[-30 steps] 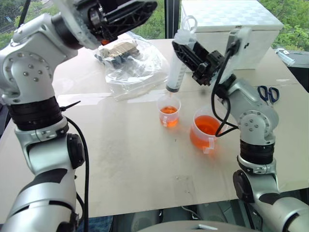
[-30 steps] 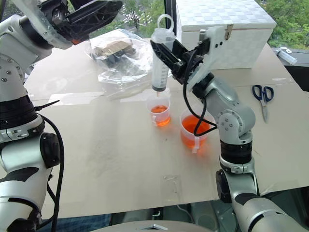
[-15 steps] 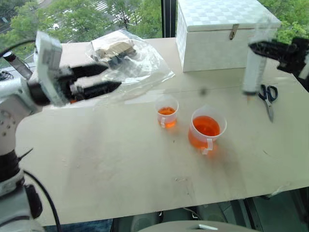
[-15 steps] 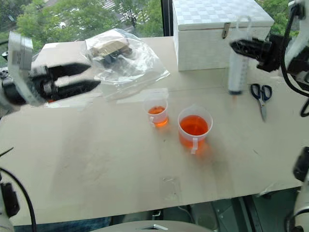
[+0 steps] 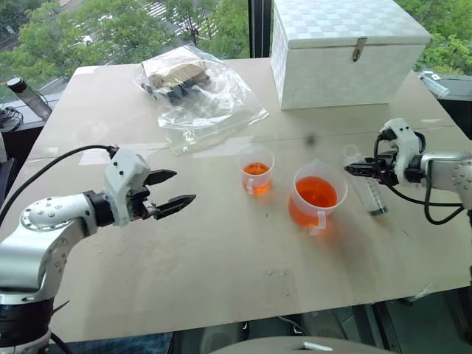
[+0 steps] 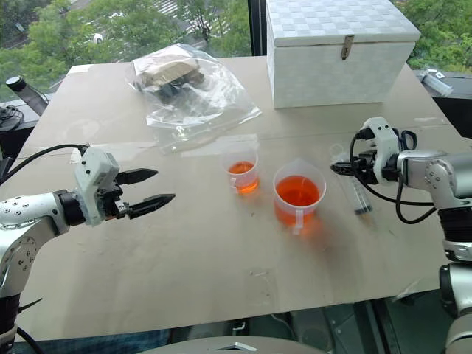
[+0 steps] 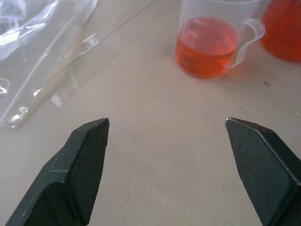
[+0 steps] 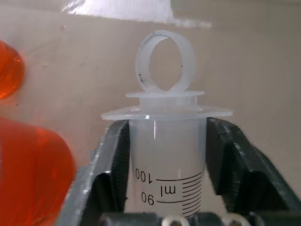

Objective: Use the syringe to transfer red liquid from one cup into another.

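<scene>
Laying claim to little that is left undone, the desk [image 5: 221,251] I am watching from afar shows red liquid [image 5: 316,192] in both vessels: the wide cup [image 5: 319,221] with the handle holds a deep pool, and the smaller cup [image 5: 256,153] beside it, nearer the left edge, holds a shallower layer. I judge the transfer itself to be made. The syringe [image 5: 366,188] lies flat on the desk between the wide cup and the right edge, its barrel looking clear of colour, its looped plunger end toward the far edge and its tip toward the near one. What seems to remain is to let go of it and draw my arm clear. The right gripper [image 5: 352,169] reaches in from the right edge at the plunger end. In the right wrist view its fingers [image 8: 115,160] sit snug against either side of the barrel just below the flange, closed on the syringe as far as I can see. The left gripper [image 5: 181,186] hovers above bare desk toward the left edge, well apart from both cups, with its fingers [image 7: 87,165] spread wide and holding nothing.
</scene>
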`<state>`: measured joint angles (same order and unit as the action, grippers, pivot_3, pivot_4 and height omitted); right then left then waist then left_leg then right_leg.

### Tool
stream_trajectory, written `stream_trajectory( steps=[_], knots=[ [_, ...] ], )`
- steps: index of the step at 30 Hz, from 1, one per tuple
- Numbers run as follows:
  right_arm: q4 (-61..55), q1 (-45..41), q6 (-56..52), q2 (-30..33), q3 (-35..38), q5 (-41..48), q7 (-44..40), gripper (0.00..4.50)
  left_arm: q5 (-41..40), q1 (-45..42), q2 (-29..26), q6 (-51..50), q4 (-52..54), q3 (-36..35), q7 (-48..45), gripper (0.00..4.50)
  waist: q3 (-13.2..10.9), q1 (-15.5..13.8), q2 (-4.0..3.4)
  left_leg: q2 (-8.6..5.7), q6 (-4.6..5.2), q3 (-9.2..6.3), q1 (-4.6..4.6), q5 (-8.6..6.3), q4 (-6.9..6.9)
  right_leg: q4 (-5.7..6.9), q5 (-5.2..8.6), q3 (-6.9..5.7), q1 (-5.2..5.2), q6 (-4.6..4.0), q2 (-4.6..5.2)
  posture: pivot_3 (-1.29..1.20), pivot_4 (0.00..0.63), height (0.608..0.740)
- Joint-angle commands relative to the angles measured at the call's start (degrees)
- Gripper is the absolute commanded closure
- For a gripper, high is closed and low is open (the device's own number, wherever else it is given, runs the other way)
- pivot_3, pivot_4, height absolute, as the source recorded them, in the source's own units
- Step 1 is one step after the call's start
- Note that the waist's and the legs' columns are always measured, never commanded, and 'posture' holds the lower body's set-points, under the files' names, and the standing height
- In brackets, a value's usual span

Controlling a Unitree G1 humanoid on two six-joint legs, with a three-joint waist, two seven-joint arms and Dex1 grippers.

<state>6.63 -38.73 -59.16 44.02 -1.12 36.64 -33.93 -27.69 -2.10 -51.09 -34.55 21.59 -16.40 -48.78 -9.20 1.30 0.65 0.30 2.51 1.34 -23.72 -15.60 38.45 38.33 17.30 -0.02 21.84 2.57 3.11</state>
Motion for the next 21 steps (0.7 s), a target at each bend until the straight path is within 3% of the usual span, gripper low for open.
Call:
stream_trajectory(
  steps=[1, 5, 10, 16, 21],
  knots=[
    [-2.8, 1.3, 8.1, 0.6, 5.7, -0.4, -4.6, 0.17, 3.3, 1.0, 2.5, 2.6, 1.9, 1.0, 4.2, 0.46, 0.0, -0.5, 0.00, 0.00, 0.00, 0.00, -0.01, 0.00, 0.00, 0.02, 0.00, -0.01, 0.02, 0.00, 0.00, 0.00, 0.150, 0.740],
    [-6.0, 8.4, 14.7, 2.4, 13.9, 2.1, -11.5, 0.08, 1.8, 4.8, 6.7, 3.0, 6.3, 0.3, 5.8, 0.46, 0.0, -1.7, 0.00, 0.00, 0.05, -0.09, -0.17, -0.04, -0.01, 0.09, 0.00, -0.14, 0.01, 0.01, 0.03, 0.00, 0.150, 0.740],
    [-9.7, 24.2, 24.9, 2.2, 22.5, 2.8, -21.0, 0.08, 3.0, 11.0, 10.1, 6.2, 8.7, 1.3, 6.5, 0.46, 0.1, -2.2, 0.01, 0.00, 0.05, -0.15, -0.09, -0.04, -0.06, -0.33, 0.00, -0.21, -0.15, 0.01, 0.04, 0.00, 0.150, 0.740],
    [-3.9, 40.4, 45.8, 1.3, 24.4, -5.8, -30.1, 0.08, 2.4, 17.0, 13.5, 7.8, 11.2, 1.1, 7.4, 0.46, 0.2, -1.7, -0.15, 0.01, 0.28, -0.09, 0.20, -0.17, -0.01, -0.15, -0.02, -0.13, -0.34, -0.02, 0.03, 0.00, 0.150, 0.740],
    [1.3, 44.5, 50.4, 0.6, 24.6, -7.1, -32.1, 0.08, 3.1, 20.4, 13.0, 9.5, 12.1, 0.7, 6.2, 0.46, 0.2, -1.3, -0.23, 0.01, 0.29, -0.06, 0.62, -0.18, -0.03, -0.07, 0.00, -0.08, -0.65, -0.04, 0.01, 0.00, 0.150, 0.740]
  ],
)
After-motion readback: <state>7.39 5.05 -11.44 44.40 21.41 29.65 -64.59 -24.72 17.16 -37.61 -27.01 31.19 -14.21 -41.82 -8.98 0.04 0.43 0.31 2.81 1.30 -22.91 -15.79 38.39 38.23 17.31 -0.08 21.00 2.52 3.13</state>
